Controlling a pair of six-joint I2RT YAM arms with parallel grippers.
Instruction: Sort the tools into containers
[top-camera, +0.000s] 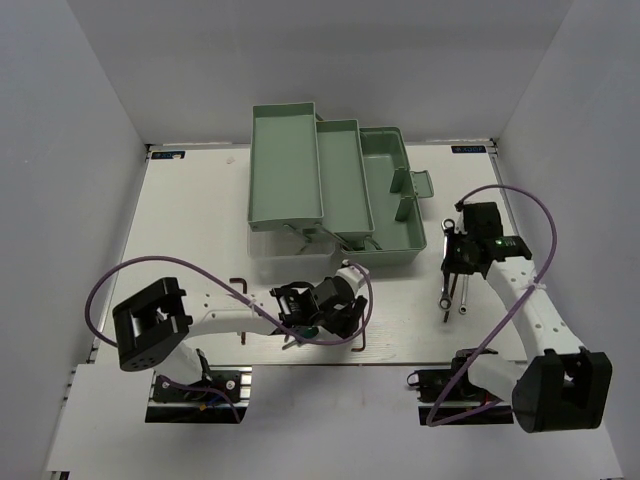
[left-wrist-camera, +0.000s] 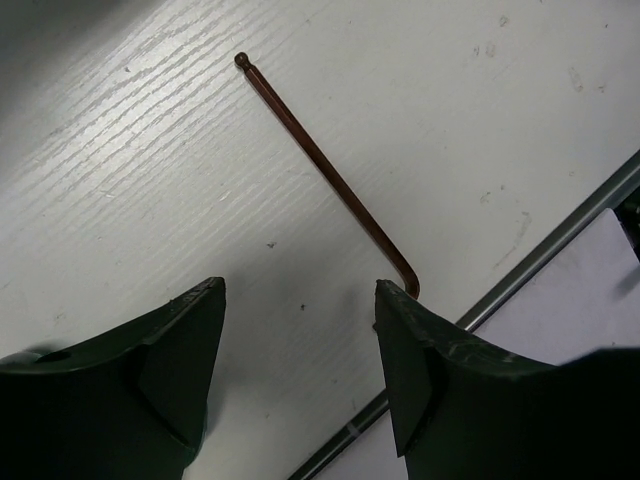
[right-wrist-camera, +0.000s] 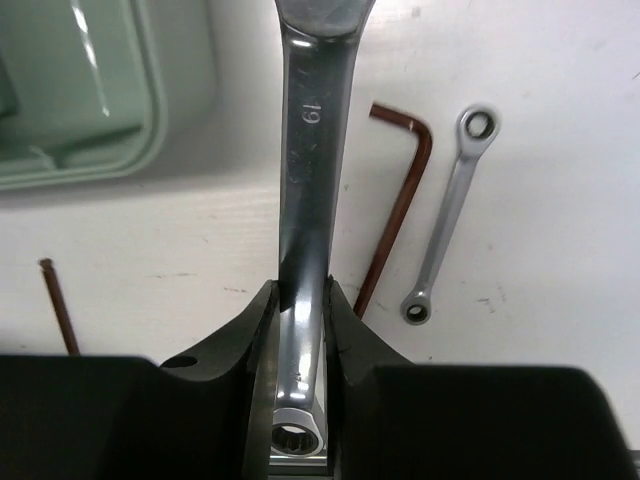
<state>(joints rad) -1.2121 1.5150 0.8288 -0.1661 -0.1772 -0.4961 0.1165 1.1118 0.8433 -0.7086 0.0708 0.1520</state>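
The mint-green toolbox (top-camera: 285, 165) stands open at the table's middle back, its trays fanned out and bare. My left gripper (top-camera: 350, 320) is open and empty, low over the table's front edge. In the left wrist view (left-wrist-camera: 300, 290) a brown hex key (left-wrist-camera: 330, 175) lies just ahead of the right fingertip (left-wrist-camera: 392, 300). My right gripper (top-camera: 459, 260) is right of the toolbox. In the right wrist view (right-wrist-camera: 300, 290) it is shut on a large silver wrench (right-wrist-camera: 308, 130) marked 19. A screwdriver is partly in view under my left arm.
A small silver wrench (right-wrist-camera: 448, 215) and a brown hex key (right-wrist-camera: 398, 215) lie on the table to the right of the held wrench. Another hex key (top-camera: 245, 300) lies under my left arm. The toolbox corner (right-wrist-camera: 80, 90) is close on the left. Purple cables loop over both arms.
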